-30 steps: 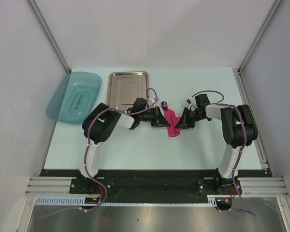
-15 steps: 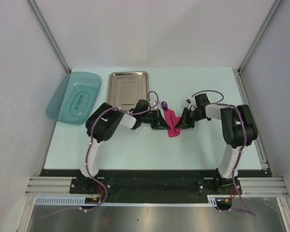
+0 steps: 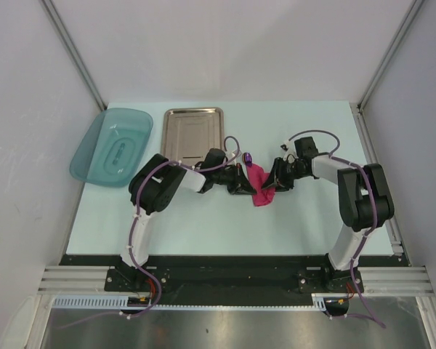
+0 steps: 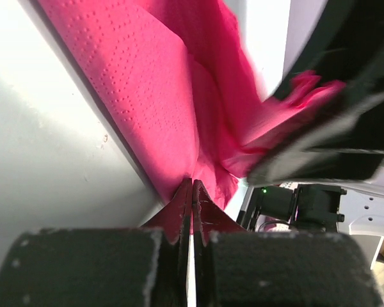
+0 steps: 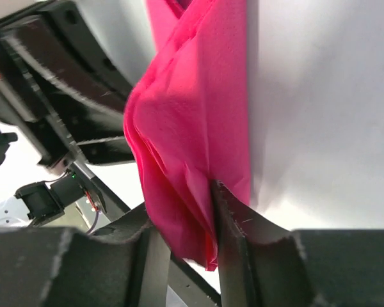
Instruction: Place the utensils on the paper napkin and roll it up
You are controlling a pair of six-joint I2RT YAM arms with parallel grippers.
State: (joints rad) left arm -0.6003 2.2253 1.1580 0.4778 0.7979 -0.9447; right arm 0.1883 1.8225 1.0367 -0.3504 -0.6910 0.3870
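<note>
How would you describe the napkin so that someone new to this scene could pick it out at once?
On the pale table, look to the middle, where the left gripper and right gripper face each other. The napkin sits crumpled between them. It is the only bright pink, soft thing there, unlike the steel tray and teal dish further left.

The napkin at the left claw is magenta-pink, stamped with rows of tiny dots. The left claw and the right claw are black. Beyond the left claw, the fork is purple, the tray silver, the dish see-through teal, and the table pale mint.
</note>
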